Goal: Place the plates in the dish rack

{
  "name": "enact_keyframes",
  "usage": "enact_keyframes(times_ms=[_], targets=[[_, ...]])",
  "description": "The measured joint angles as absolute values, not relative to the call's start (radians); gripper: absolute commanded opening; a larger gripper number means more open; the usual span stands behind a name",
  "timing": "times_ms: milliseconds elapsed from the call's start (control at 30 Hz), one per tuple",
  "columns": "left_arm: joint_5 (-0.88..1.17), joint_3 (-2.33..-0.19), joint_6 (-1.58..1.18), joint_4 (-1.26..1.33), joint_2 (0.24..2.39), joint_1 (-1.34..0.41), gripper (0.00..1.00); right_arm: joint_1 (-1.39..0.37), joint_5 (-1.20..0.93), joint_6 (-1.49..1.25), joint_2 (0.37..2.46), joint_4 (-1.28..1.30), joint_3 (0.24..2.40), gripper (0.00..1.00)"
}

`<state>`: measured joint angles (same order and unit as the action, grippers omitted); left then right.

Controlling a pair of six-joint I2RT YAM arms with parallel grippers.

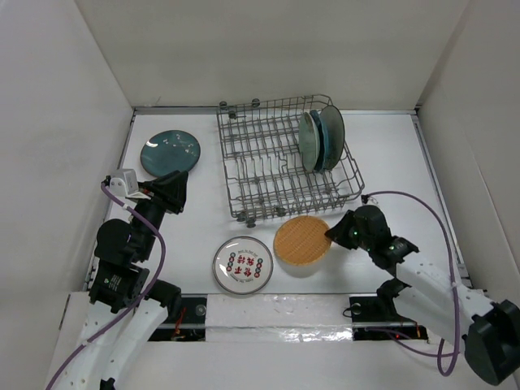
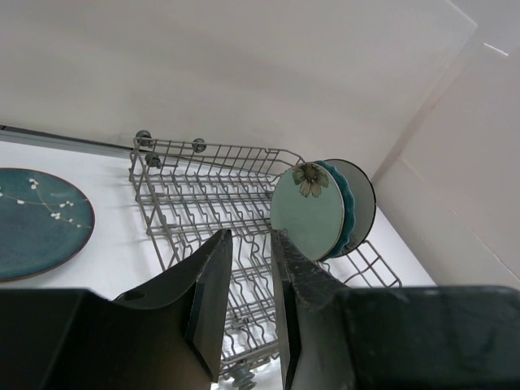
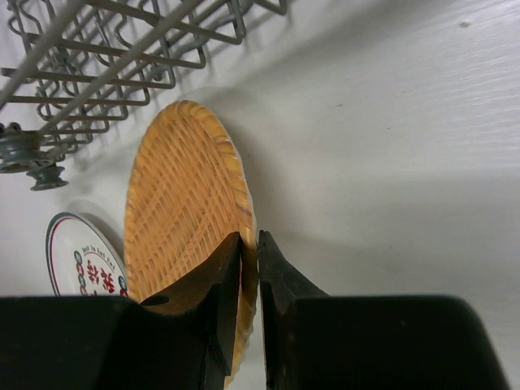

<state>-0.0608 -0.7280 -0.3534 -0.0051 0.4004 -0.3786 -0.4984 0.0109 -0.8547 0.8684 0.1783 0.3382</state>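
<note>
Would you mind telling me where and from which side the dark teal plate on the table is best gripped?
I would take the dark teal plate by its rim at the edge nearest the left gripper, coming in low from the near side. It lies flat on the table, so only the thin rim can be pinched from above and below.

This is a robotics lab test cell. Plain white panels (image 1: 276, 49) box in a white tabletop (image 1: 398, 162). A loose purple cable (image 1: 394, 192) trails across it.
</note>
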Motion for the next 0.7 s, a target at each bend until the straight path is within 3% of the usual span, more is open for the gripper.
enact_keyframes(times_ms=[267, 700], targets=[[-0.060, -0.728, -0.353, -0.005, 0.399, -0.379, 0.23, -0.553, 0.073, -0.805, 0.707, 0.398, 0.485, 0.00], [-0.059, -0.728, -0.353, -0.005, 0.392, -0.379, 0.24, -0.705, -0.140, -0.538, 0.831, 0.483, 0.922, 0.00]])
